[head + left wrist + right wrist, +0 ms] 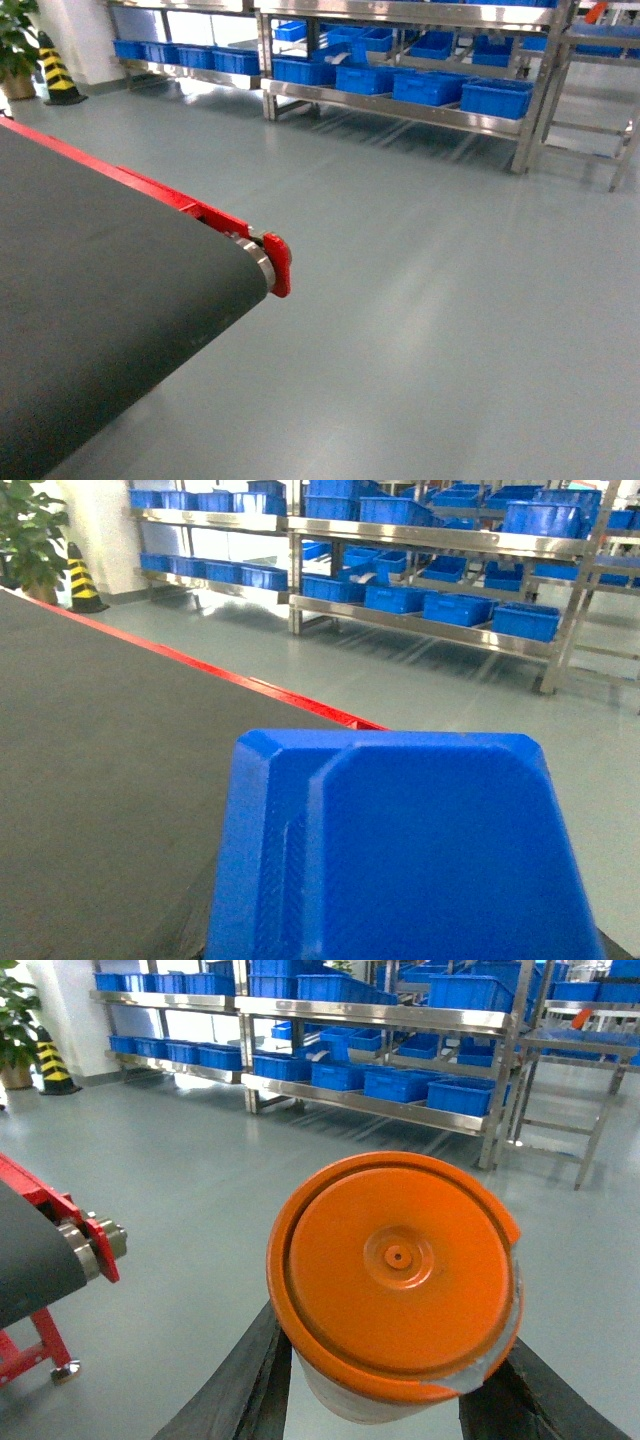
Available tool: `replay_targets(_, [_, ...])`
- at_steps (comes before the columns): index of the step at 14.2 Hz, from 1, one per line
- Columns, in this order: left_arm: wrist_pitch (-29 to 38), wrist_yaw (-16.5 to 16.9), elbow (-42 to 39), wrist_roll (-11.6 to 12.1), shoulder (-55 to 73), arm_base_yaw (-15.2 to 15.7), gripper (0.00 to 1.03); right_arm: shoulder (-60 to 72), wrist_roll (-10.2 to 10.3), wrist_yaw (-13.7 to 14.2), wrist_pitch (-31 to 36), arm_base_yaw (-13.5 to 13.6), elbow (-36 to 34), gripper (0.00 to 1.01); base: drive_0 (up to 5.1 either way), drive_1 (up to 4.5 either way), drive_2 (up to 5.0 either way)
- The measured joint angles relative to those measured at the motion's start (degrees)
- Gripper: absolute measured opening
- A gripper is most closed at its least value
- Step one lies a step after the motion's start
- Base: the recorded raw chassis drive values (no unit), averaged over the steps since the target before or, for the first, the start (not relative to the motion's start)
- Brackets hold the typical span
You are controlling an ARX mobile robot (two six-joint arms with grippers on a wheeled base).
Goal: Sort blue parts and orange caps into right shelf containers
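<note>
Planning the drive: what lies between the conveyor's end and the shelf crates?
Only bare grey floor between conveyor and shelf crates, head view.

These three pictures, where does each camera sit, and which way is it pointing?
Head: rides high on the robot, slants down over the conveyor belt and floor toward the shelves; no arm shows.
Left wrist: on the left arm, looks past a held blue part over the belt.
Right wrist: on the right arm, looks past an orange cap between dark fingers.
All three share the shelves of blue crates.
</note>
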Motion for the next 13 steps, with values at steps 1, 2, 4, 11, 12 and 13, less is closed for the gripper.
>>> replay_targets(1, [0.0, 0.0, 0.0, 0.0, 0.0, 0.0, 0.43, 0.0, 0.0, 0.0, 0.0, 0.0, 0.0, 0.40, -1.5, -1.48, -1.5])
replay_targets(2, [0.0, 0.0, 0.0, 0.0, 0.0, 0.0, 0.43, 0.0, 0.0, 0.0, 0.0, 0.0, 0.0, 0.40, -1.5, -1.48, -1.5])
replay_targets(4, [0.0, 0.0, 0.0, 0.0, 0.0, 0.0, 0.43, 0.0, 0.0, 0.0, 0.0, 0.0, 0.0, 0.40, -1.5, -1.48, -1.5])
replay_targets(11, [0.0, 0.0, 0.0, 0.0, 0.0, 0.0, 0.43, 0.0, 0.0, 0.0, 0.0, 0.0, 0.0, 0.40, -1.5, -1.47, -1.5])
replay_targets(12, [0.0, 0.0, 0.0, 0.0, 0.0, 0.0, 0.43, 0.0, 0.0, 0.0, 0.0, 0.0, 0.0, 0.40, -1.6, -1.62, -1.6])
replay_targets(13, [0.0, 0.0, 0.0, 0.0, 0.0, 0.0, 0.43, 0.0, 0.0, 0.0, 0.0, 0.0, 0.0, 0.40, -1.6, -1.60, -1.6])
